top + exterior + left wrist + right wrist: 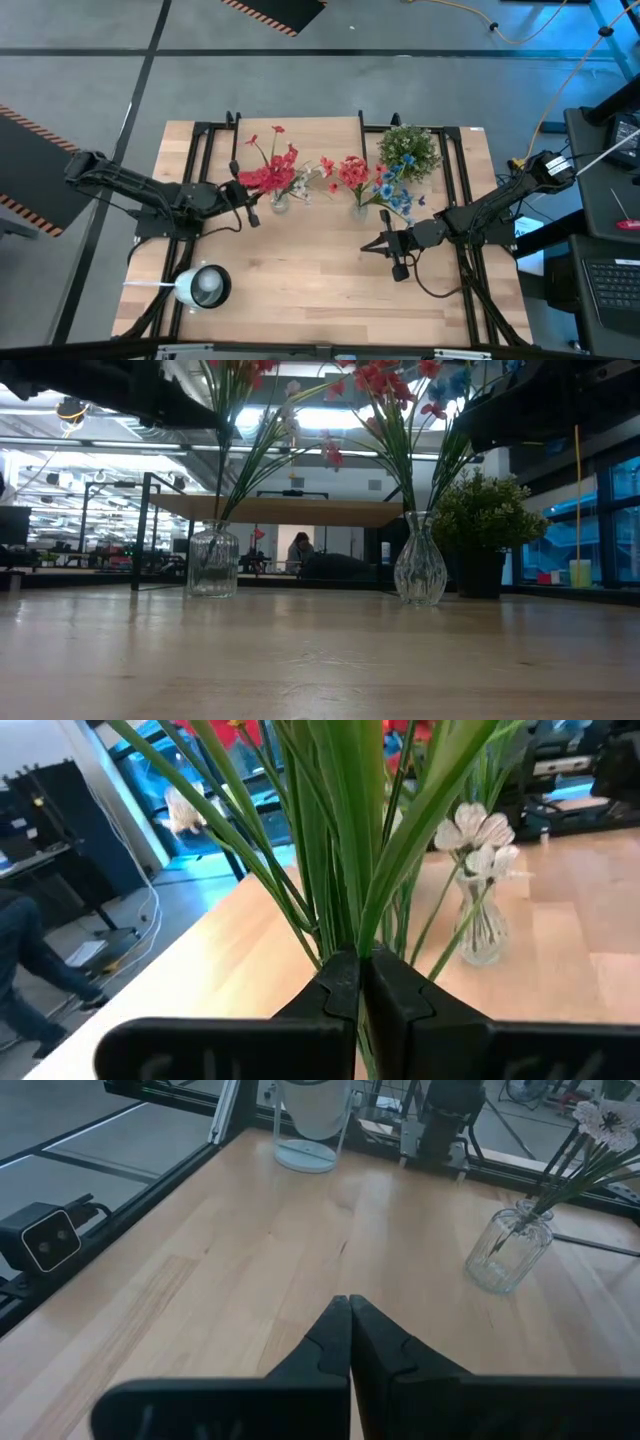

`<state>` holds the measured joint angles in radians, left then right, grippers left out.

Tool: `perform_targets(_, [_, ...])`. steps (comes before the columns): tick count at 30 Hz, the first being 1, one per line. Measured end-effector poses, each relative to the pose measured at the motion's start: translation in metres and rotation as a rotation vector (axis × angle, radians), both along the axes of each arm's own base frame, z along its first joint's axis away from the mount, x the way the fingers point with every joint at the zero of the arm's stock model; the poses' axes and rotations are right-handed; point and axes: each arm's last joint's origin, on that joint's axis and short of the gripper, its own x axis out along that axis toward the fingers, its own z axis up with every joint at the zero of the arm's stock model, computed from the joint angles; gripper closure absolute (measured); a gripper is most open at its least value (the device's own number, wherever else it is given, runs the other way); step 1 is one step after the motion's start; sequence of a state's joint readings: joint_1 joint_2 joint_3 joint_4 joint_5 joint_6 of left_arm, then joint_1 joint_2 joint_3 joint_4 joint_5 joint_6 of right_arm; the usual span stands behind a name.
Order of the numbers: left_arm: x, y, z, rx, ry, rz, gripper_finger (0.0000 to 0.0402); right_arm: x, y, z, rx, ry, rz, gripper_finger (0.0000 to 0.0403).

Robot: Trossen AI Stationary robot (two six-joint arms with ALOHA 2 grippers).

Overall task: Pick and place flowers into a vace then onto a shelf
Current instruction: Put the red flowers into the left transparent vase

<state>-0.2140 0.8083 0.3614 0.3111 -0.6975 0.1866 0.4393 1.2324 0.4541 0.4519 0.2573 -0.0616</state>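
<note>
Bare light-wood tabletop (320, 660) stretched nearest. The right gripper (397, 262), jaws pressed together, hung over open boards. The left gripper (250, 212), jaws together, pinched green stems of red-bloomed flowers (268, 172) beside the ribbed glass vase (213, 562).

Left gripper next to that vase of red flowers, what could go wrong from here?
1. The left gripper is shut right at the green leaves, so it is hard to tell whether it grips a stem; a pull could drag the bunch.
2. The ribbed glass vase stands free on the table, so a snagged leaf could tip it.
3. The second glass vase with red and blue flowers stands nearby; a wide swing might clip its blooms. The right gripper waits shut, empty.
</note>
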Motion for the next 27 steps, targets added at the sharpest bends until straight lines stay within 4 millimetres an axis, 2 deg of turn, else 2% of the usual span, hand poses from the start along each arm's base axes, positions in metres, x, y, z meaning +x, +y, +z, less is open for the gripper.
perform_targets(27, [0.024,-0.001,-0.029,-0.142,0.002,0.175,0.0398,0.0,0.0,0.0,-0.002,0.004,0.0,0.0402])
